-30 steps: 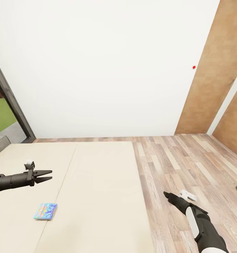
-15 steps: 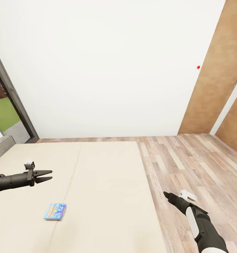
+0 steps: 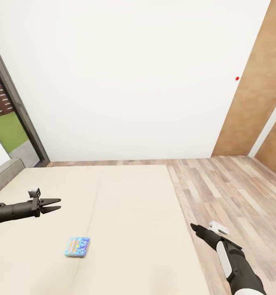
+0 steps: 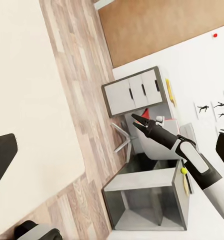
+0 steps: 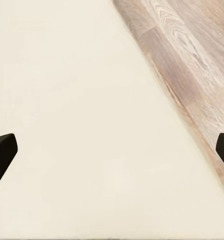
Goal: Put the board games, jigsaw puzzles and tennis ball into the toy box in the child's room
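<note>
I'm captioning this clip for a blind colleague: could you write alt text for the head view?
A small blue board game lies on a cream bed, just ahead of the open left gripper held above the cover. The right gripper hangs over the bed's edge beside the wood-plank floor, under a white wall.

Blue board game (image 3: 77, 246) lies flat on cream bed (image 3: 125, 213)

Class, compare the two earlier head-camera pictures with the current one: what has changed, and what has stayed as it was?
The whole view has swung left: the board game, the bed edge, the red dot and the window frame all slid rightward in the picture together, so the camera moved, not the objects. Nothing was grasped or released. The left tool and right tool keep their poses.
</note>
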You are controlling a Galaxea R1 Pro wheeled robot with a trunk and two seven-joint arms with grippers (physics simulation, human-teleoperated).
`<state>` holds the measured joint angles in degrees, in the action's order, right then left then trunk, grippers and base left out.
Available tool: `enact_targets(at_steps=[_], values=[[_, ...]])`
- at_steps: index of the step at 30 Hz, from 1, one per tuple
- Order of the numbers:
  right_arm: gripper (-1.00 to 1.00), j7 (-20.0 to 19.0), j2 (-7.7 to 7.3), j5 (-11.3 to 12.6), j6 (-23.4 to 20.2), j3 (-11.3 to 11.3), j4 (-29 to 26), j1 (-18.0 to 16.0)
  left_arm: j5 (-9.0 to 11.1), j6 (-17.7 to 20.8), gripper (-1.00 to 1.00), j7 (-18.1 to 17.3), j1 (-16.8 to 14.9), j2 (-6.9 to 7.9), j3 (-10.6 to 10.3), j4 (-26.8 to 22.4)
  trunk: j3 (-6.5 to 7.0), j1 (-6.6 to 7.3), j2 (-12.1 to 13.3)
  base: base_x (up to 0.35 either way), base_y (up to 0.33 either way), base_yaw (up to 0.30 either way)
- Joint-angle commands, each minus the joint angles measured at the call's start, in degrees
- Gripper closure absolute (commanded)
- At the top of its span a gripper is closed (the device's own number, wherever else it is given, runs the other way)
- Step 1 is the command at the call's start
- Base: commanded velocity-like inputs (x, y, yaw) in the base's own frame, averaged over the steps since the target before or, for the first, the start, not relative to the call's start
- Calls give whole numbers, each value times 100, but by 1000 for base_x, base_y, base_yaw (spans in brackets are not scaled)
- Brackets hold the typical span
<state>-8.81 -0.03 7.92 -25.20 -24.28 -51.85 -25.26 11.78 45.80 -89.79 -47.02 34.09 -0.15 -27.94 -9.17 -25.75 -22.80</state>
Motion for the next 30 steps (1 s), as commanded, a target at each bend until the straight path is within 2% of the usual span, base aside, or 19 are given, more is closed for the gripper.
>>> enact_targets(at_steps=[1, 21, 30], values=[[-100, -12, 4, 34, -37, -15, -9, -5, 0, 61, -100, -21, -4, 1, -2, 0, -12, -4, -12, 0, 257, 0], [-100, -6, -20, 34, -37, -15, -3, -5, 0, 61, -100, -21, -2, 1, -7, 1, -12, -4, -12, 0, 237, 0], [-100, -8, -21, 34, -38, -15, -8, -5, 0, 61, -100, -21, -3, 1, -3, 1, -12, -4, -12, 0, 69, 0]])
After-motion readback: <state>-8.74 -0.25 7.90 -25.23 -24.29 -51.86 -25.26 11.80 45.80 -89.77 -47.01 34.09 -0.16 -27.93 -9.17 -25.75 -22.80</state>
